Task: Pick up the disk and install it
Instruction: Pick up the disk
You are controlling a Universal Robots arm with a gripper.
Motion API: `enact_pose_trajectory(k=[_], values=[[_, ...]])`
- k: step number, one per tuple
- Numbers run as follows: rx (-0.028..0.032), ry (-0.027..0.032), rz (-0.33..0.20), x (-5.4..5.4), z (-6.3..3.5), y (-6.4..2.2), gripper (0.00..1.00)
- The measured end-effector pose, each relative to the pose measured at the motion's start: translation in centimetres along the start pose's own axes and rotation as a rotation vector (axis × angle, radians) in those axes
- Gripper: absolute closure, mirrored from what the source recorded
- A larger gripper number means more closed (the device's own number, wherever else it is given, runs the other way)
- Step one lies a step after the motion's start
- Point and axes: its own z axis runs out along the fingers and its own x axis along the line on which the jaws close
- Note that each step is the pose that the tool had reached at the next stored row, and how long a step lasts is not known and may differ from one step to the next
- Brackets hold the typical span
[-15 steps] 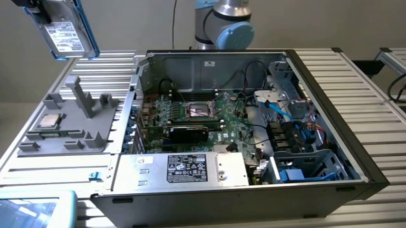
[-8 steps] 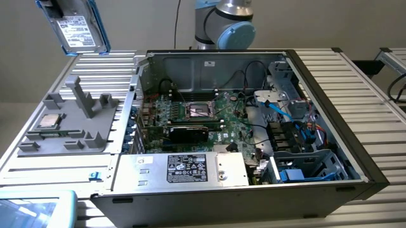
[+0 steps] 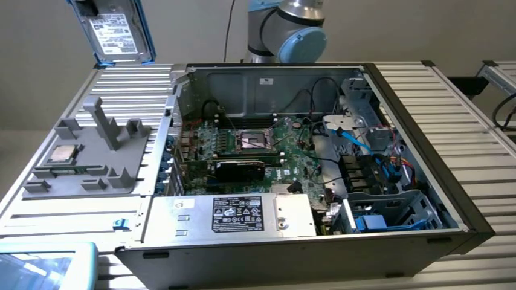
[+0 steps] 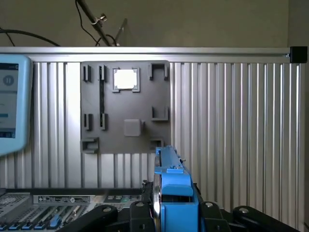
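Note:
The disk (image 3: pixel 117 29), a silver drive with a white label in a bright blue carrier frame, hangs high above the ribbed table at the exterior view's far left, standing on edge. In the wrist view the disk (image 4: pixel 171 191) is seen edge-on, clamped between the black fingers (image 4: pixel 108 212) of my gripper (image 4: pixel 171 215). Below it lies the grey fixture (image 4: pixel 125 106). The open computer case (image 3: pixel 419 139) sits apart from the disk, toward the exterior view's right.
The grey fixture (image 3: pixel 89 157) carries a small silver CPU chip (image 3: pixel 63 154). Inside the case are the motherboard (image 3: pixel 250 142), a silver box with a black label (image 3: pixel 241 214) and a drive cage (image 3: pixel 395 211). A tablet (image 3: pixel 40 266) lies at the front left. The arm's base (image 3: pixel 286 30) stands behind the case.

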Motion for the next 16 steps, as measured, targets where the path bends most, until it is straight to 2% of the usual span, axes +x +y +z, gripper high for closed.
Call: enact_pose_trajectory(k=[7, 16], values=[[0.0001, -0.0002, 0.0, 1.2, -0.62, -1.75, 0.63], [-0.0001, -0.0006, 0.0, 2.6, -1.66, -5.45, 0.63]])
